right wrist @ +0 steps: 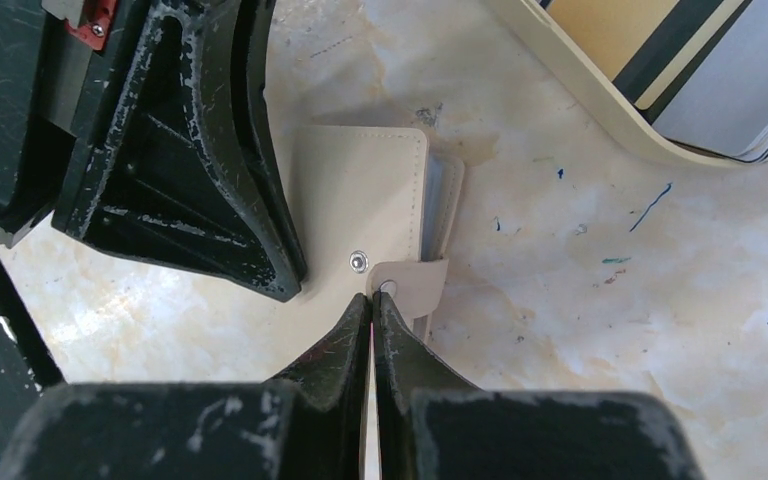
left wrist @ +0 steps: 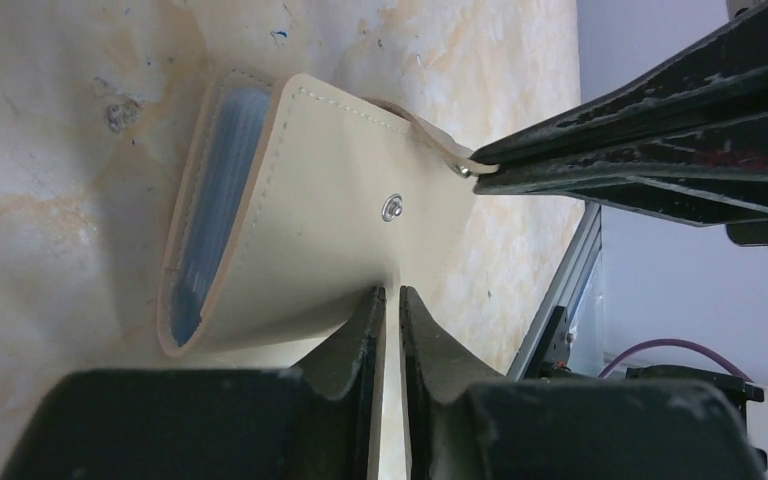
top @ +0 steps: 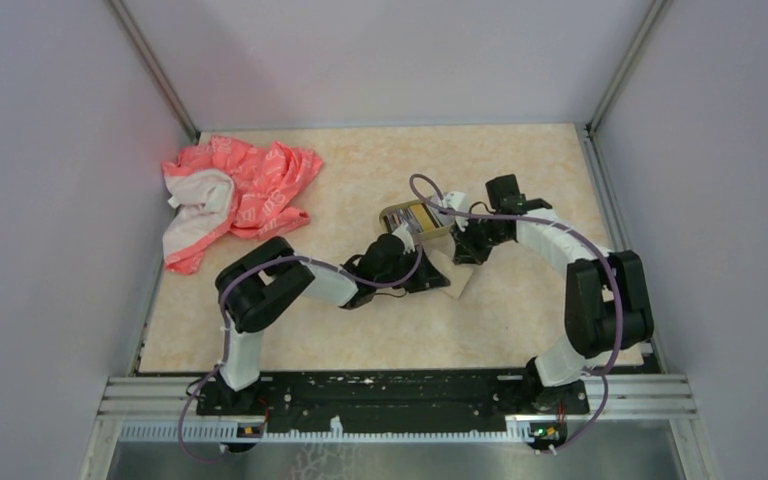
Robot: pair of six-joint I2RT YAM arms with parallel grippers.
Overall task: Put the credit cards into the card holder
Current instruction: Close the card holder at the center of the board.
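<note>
A small tin with a gold-olive rim [right wrist: 580,90] sits mid-table with striped tan and grey credit cards [right wrist: 700,60] stacked in it. Just in front of it lies the card holder, a cream leather snap wallet [top: 457,278], with pale blue card edges [left wrist: 210,200] showing in its open end. My left gripper [left wrist: 390,292] is shut on the wallet's body edge [left wrist: 330,210]. My right gripper [right wrist: 372,297] is shut on the wallet's snap tab [right wrist: 410,285] and comes in from the tin's side [top: 468,250]. The two grippers' tips nearly meet over the wallet [right wrist: 360,200].
A crumpled pink and white cloth [top: 235,195] lies at the back left. Grey walls close in the table on three sides, and a metal rail [top: 400,395] runs along the near edge. The left gripper's fingers [right wrist: 190,150] fill the left of the right wrist view.
</note>
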